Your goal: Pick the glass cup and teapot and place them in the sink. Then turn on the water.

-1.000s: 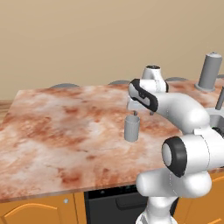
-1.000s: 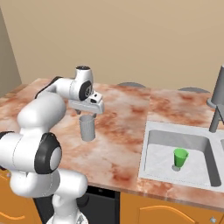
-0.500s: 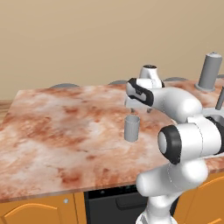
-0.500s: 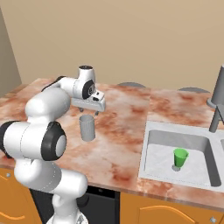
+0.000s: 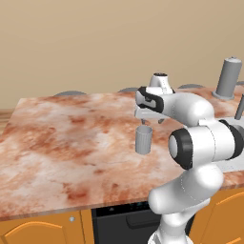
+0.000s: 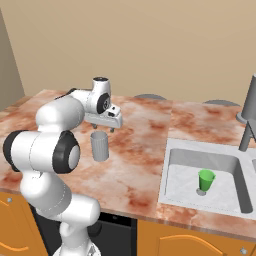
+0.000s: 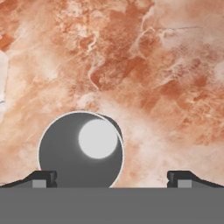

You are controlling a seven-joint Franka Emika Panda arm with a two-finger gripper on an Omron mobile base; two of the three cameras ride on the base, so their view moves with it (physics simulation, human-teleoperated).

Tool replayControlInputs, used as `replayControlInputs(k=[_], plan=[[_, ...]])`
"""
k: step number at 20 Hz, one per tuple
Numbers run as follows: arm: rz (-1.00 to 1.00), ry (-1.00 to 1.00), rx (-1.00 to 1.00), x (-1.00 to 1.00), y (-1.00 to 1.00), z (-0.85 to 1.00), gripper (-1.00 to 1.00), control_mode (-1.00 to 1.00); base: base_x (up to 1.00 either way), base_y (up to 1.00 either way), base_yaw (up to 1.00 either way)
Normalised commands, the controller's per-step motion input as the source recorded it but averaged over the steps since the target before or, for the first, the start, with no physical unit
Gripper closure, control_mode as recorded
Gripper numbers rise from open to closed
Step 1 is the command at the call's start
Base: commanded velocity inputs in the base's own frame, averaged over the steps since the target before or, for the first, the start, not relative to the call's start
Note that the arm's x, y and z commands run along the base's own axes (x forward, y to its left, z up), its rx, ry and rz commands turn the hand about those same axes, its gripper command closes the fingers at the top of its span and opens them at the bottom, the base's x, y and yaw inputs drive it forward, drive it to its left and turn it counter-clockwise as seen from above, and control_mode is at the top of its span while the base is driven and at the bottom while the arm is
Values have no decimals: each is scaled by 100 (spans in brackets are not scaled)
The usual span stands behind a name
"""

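Since a second ago the arm's elbow has swung round, while the gripper (image 6: 103,129) hovers above the glass cup (image 6: 99,146), jaws spread wide and empty. That cup stands upright on the marble surface (image 5: 62,143), its rim cut in the hand view by the gripper's grey base. Beyond, the sink (image 6: 175,155) holds a green cup (image 6: 205,180); the tap (image 6: 249,112) is cropped.

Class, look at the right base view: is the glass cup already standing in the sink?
No: the glass cup stands on the counter, left of the sink.
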Motion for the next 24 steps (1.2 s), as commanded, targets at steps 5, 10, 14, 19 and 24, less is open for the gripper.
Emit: replayControlInputs(k=[5,10,14,19,24], plan=[[0,0,0,0,0,-27,-100,-100,0,0,0],[0,0,0,0,0,-21,-100,-100,0,0,0],[0,0,0,0,0,-11,-100,-100,0,0,0],[0,1,0,0,0,-2,-100,-100,0,0,0],[0,0,0,0,0,-9,-100,-100,0,0,0]])
